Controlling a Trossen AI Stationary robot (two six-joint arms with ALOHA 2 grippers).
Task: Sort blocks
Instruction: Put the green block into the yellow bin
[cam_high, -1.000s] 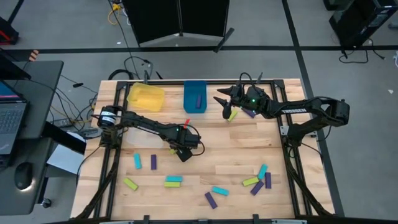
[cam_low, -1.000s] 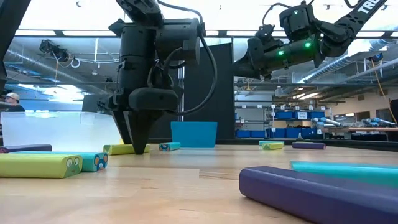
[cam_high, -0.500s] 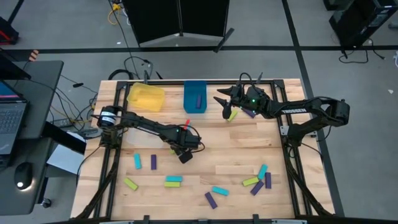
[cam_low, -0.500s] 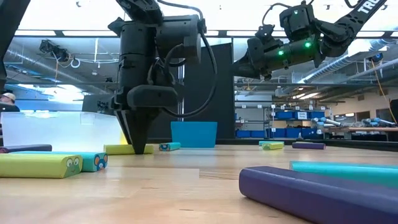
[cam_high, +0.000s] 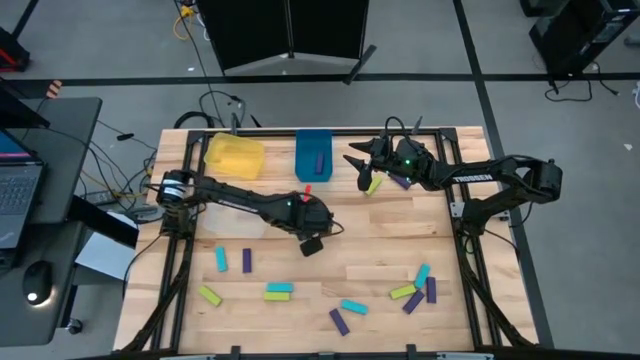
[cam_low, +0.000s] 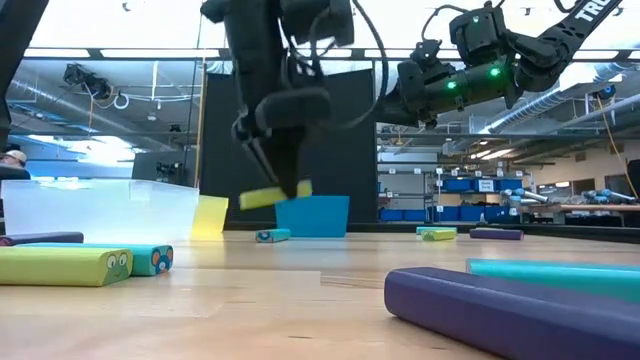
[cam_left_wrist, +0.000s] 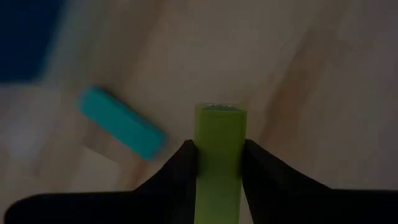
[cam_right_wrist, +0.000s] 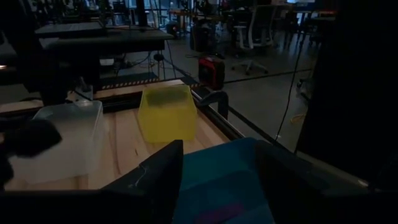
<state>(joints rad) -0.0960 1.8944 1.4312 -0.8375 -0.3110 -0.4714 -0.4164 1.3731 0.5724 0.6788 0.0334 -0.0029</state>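
Left hand (cam_high: 312, 243) raised off the tabletop (cam_high: 370, 240), clamped on a lime block (cam_low: 276, 194); bare wood beneath it and toward the right. Behind it stand the blue bin (cam_high: 316, 156), yellow bin (cam_high: 234, 155) and clear bin (cam_high: 234, 218). Right hand (cam_high: 362, 176) hangs beside the blue bin. Loose blocks (cam_high: 279, 290) scattered nearer the front edge.

Wooden table (cam_high: 380, 240): scattered blocks (cam_high: 279, 290), bins (cam_high: 234, 155)

Lime block's (cam_left_wrist: 219, 162) near end behind pincer fingers (cam_left_wrist: 180, 171)
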